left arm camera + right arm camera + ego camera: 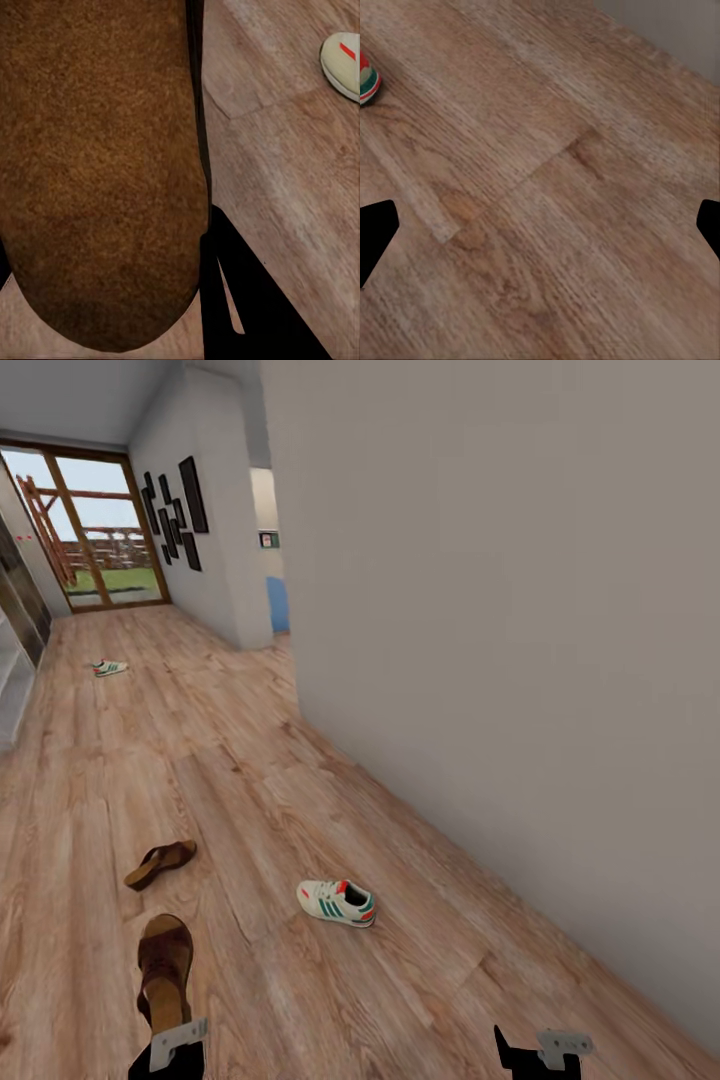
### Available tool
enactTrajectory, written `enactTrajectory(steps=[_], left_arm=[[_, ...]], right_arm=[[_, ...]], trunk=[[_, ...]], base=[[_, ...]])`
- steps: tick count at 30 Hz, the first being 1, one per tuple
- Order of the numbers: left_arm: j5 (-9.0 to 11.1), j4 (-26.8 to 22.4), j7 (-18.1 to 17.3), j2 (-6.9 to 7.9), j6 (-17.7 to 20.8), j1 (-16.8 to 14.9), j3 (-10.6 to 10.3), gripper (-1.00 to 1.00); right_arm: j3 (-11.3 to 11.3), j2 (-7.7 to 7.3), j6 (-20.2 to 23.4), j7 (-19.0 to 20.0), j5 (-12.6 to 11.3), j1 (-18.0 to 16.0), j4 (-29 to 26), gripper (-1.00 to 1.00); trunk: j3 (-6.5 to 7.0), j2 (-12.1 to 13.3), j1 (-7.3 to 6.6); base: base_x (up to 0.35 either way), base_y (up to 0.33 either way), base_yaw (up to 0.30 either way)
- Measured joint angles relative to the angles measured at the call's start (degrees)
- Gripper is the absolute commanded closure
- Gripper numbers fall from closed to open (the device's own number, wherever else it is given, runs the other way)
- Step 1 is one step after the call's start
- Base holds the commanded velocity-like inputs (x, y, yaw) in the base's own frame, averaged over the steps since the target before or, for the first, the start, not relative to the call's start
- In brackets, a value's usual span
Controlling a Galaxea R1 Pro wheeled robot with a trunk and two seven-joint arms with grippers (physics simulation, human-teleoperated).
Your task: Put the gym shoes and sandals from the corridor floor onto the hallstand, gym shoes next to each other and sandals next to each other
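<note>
The left gripper (168,1050), low at the robot's own left side, is clamped on a dark brown leather sandal with a tan footbed (165,967); the sandal sticks out forward from the fingers, its strap end pointing away down the corridor. From the left wrist, the sandal's grainy brown footbed (101,172) lies close along the gripper, with one dark finger (247,300) running beside its rounded end.

The second dark brown sandal (160,863) lies on the light brown wood-grain plank floor (250,780) just ahead of the held one, a little further out from the left gripper and apart from it.

A small white low sneaker with green side stripes and a red-orange heel mark (337,902) rests on the planks ahead of both grippers, between them and slightly nearer the left one's side. The left wrist catches its white toe with a red mark (343,64); the right wrist catches a bit of its red and green edge (367,81).

The right gripper (540,1052) hangs over bare planks near the grey wall (520,660), fingers spread wide with nothing between them; its dark fingertips (375,232) sit at either side of the wrist view.

The other white sneaker (108,668) lies far ahead of the left gripper, well down the corridor towards the glass door (95,530).
</note>
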Motion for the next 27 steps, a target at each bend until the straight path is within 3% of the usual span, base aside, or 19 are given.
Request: enactTrajectory(steps=[3, 7, 14, 27], left_arm=[[-0.05, 0.0, 0.6, 0.03, 0.06, 0.0, 0.05, 1.0], [-0.31, 0.02, 4.11, -0.2, -0.01, 0.0, -0.77, 1.0], [-1.31, 0.12, 4.22, -0.3, -0.06, 0.0, -0.91, 1.0], [-1.44, 0.18, 4.21, -0.25, -0.06, 0.0, -0.91, 1.0]], right_arm=[[0.0, 0.0, 0.0, 0.0, 0.0, 0.0, 0.0, -1.0], [0.0, 0.0, 0.0, 0.0, 0.0, 0.0, 0.0, -1.0], [0.0, 0.0, 0.0, 0.0, 0.0, 0.0, 0.0, -1.0], [0.0, 0.01, 0.0, 0.09, 0.0, 0.0, 0.0, -1.0]], trunk=[[0.0, 0.0, 0.0], [0.0, 0.0, 0.0], [0.0, 0.0, 0.0], [0.0, 0.0, 0.0]], base=[[0.0, 0.0, 0.273], [0.0, 0.0, 0.273], [0.0, 0.0, 0.273], [0.0, 0.0, 0.273]])
